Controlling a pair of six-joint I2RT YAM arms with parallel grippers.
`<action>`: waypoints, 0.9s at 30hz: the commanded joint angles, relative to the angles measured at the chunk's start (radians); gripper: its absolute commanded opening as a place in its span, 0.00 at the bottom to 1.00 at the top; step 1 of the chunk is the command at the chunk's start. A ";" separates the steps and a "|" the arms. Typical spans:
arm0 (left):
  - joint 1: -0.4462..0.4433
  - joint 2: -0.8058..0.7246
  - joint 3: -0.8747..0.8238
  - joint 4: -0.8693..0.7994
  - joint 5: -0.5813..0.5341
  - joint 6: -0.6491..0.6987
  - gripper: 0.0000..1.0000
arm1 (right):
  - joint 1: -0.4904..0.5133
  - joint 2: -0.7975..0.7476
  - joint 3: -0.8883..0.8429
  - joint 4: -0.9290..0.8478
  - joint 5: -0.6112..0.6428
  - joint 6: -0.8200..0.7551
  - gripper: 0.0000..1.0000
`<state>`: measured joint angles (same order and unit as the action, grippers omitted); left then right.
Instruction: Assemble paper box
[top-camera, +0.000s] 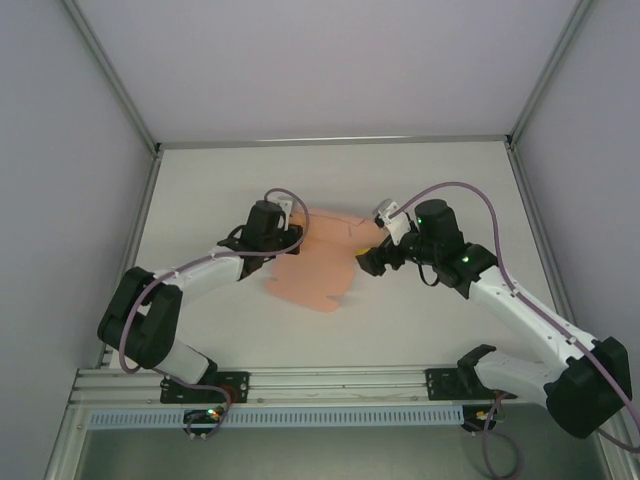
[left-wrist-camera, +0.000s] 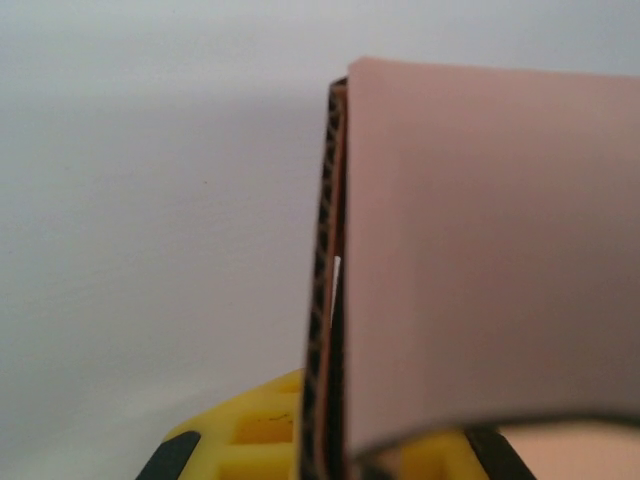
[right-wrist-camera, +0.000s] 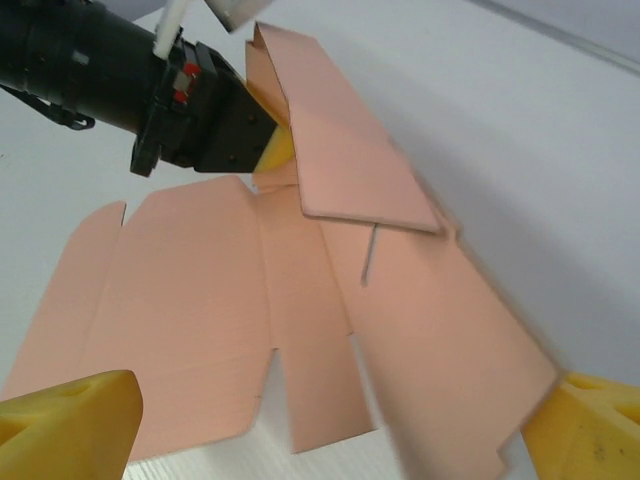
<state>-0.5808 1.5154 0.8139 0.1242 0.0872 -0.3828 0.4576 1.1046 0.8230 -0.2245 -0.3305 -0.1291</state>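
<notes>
The left pincer gripped a raised flap of the paper box, whose partly folded sheet lay before the released, wide-spread right pincer.

I count one paper box, a single partly folded salmon-pink card sheet, lying on one white bench. I have two arms, my left arm and my right arm, so two sets of jaws, one per arm. There are two lilac cables, one looping along each arm. My right wrist view shows two yellow fingertips.
</notes>
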 joint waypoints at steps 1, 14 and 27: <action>0.008 -0.036 -0.016 0.076 0.072 -0.027 0.00 | -0.009 0.054 -0.001 0.025 -0.042 0.104 0.95; 0.009 -0.082 -0.064 0.184 0.153 -0.018 0.00 | -0.011 0.150 -0.007 0.241 -0.245 0.213 0.33; 0.091 -0.148 -0.151 0.403 0.341 0.016 0.33 | -0.012 0.081 -0.006 0.171 -0.433 0.123 0.00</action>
<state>-0.5171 1.4067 0.6849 0.3969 0.3210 -0.3771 0.4431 1.2194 0.8215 -0.0334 -0.6430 0.0257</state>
